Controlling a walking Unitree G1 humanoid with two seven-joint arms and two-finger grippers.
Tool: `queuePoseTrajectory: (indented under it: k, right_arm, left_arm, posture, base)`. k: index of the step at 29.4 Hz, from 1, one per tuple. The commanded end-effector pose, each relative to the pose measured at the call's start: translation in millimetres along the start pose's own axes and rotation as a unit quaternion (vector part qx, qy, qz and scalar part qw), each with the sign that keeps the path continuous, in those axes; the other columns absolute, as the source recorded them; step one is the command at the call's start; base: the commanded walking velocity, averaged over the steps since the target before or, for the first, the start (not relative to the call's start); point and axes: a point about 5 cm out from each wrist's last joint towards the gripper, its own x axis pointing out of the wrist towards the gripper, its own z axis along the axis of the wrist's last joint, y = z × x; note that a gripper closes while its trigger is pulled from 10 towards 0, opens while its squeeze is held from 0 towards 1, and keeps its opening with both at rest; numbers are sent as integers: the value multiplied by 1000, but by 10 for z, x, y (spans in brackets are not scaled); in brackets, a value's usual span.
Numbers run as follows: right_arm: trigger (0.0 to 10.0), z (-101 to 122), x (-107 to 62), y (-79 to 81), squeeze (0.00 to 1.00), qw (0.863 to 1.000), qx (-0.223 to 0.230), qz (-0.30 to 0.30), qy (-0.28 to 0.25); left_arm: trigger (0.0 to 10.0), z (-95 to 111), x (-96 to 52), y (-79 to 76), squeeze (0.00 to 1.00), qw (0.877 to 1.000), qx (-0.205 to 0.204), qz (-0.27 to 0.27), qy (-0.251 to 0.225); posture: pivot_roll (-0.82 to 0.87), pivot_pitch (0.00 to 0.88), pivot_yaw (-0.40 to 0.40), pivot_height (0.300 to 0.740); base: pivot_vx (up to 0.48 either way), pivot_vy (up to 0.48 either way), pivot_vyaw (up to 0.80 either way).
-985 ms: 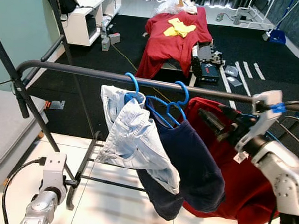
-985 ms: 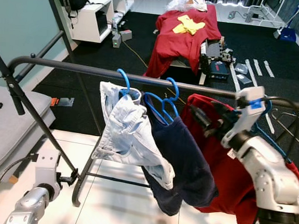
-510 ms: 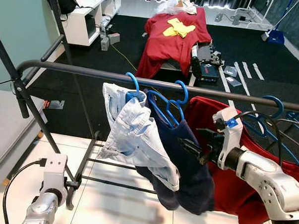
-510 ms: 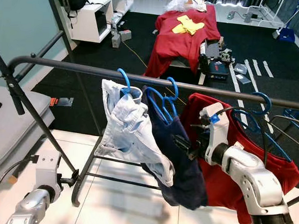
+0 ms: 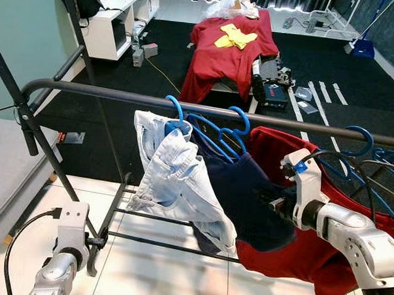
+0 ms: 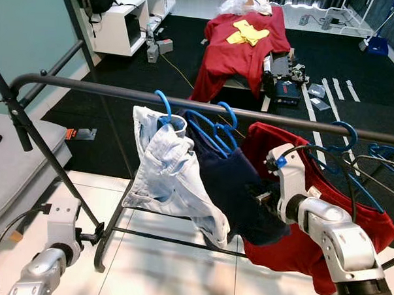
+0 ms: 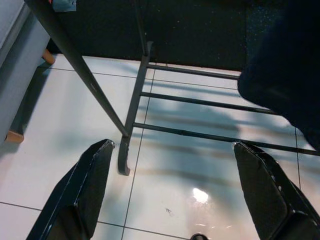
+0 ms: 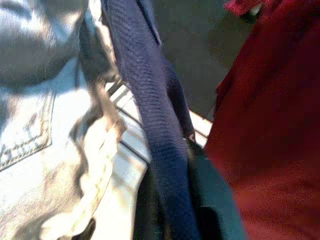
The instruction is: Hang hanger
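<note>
A dark clothes rail point(image 5: 121, 95) crosses the view. On it hang a blue hanger point(image 5: 176, 110) with pale denim shorts point(image 5: 176, 179), a second blue hanger point(image 5: 239, 120) with a navy garment point(image 5: 247, 195), and a third blue hanger point(image 5: 364, 135) with a red garment point(image 5: 310, 257). My right gripper point(image 5: 277, 203) is pressed into the navy garment's right side, below the rail. The cloth's edge lies between its fingers. In the right wrist view the navy garment point(image 8: 155, 130) runs down the middle. My left gripper point(image 7: 172, 147) hangs low and open over the white floor tiles.
Several empty blue hangers point(image 5: 386, 159) crowd the rail's right end. The rack's base bars point(image 5: 154, 221) and slanted leg point(image 7: 80, 70) stand on the tiles. A grey cushion point(image 5: 6, 172) is at left. Beyond are a red-draped table point(image 5: 227, 51) and a white shelf unit point(image 5: 114, 26).
My right arm dropped from the rail's right end and moved left into the navy garment. The garment's lower part swung up and right against the red one.
</note>
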Motion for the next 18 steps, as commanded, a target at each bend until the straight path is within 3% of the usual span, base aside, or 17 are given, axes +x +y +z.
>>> queuePoseTrajectory:
  k: [1, 6, 14, 18]
  right_arm:
    - [0, 97, -47, -35, 0, 999, -2, -2, -37]
    - [0, 275, -206, -58, 0, 994, 7, 11, -105]
    - [0, 319, -366, -49, 0, 991, 13, 33, -131]
    - [0, 303, -686, -40, 0, 986, 19, 73, -149]
  left_arm:
    - [10000, 2, 6, 10, 0, 1000, -4, 3, 1]
    - [10000, 23, 19, 37, 0, 1000, -8, 3, 1]
    - [10000, 32, 21, 38, 0, 1000, -11, -1, 0]
    - [10000, 56, 39, 73, 0, 1000, -16, -8, 4]
  posture:
    - [-6, 93, -29, 740]
    - [-9, 93, -26, 740]
    - [-11, 92, -25, 740]
    - [-21, 93, -20, 740]
  base:
    - [0, 0, 0]
    - [0, 0, 0]
    - [0, 0, 0]
    - [-83, 0, 0]
